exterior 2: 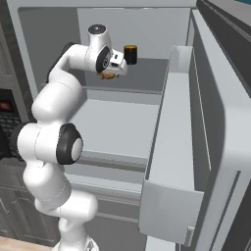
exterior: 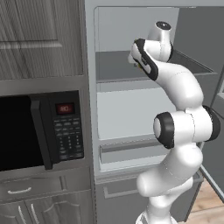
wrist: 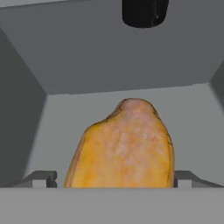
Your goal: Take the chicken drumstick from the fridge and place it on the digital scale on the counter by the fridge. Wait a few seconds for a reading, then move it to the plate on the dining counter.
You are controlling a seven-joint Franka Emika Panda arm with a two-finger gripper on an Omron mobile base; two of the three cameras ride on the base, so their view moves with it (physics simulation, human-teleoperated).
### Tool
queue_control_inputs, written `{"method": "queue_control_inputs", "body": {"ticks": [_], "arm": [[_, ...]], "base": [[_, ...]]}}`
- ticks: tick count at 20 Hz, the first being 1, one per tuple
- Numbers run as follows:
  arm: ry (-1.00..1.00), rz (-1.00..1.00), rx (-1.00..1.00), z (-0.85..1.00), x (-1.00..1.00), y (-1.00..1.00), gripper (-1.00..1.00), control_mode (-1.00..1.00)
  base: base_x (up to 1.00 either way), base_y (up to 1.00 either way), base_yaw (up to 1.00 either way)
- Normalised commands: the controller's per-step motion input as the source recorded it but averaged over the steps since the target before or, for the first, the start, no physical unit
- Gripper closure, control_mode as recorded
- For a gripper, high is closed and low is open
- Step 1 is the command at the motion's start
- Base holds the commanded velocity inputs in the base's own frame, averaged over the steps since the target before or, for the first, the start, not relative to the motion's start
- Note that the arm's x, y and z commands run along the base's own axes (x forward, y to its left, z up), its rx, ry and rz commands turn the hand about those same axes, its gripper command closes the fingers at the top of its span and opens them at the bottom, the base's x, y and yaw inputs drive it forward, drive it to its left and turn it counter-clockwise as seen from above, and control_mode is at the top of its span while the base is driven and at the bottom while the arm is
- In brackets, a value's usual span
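1. First step in hand: the gripper (exterior 2: 109,74), reaching into the open fridge (exterior 2: 176,122) at the frame's upper middle, straddles the chicken drumstick (wrist: 124,146); contact can't be confirmed.
2. Next, I judge: lift it out toward the scale.
3. Shelf (exterior 2: 147,73): grey; a black jar (exterior 2: 130,54) stands behind. Microwave (exterior: 43,131) at left.

Drumstick (wrist: 124,146): lower end cut off at 6 o'clock, hand view; mostly hidden behind wrist in left base view. Black jar (wrist: 144,12): top cropped at 12 o'clock. Fingertips (wrist: 40,178) barely visible.
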Motion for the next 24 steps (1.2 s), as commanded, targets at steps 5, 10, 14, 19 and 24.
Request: {"method": "queue_control_inputs", "body": {"ticks": [5, 10, 14, 19, 24], "arm": [[0.0, -0.03, 0.0, 0.0, 0.0, 0.0, 1.0, -1.0], [0.0, -0.02, 0.0, 0.0, 0.0, 0.0, 1.0, -1.0], [0.0, -0.01, 0.0, 0.0, 0.0, 0.0, 1.0, -1.0], [-0.07, 0.0, 0.0, 0.11, -0.67, 0.0, 1.0, -1.0], [-0.09, 0.0, 0.0, 0.07, -1.0, 0.17, 1.0, -1.0]], "base": [[0.0, 0.0, 0.0], [0.0, 0.0, 0.0], [0.0, 0.0, 0.0], [0.0, 0.0, 0.0], [0.0, 0.0, 0.0]]}}
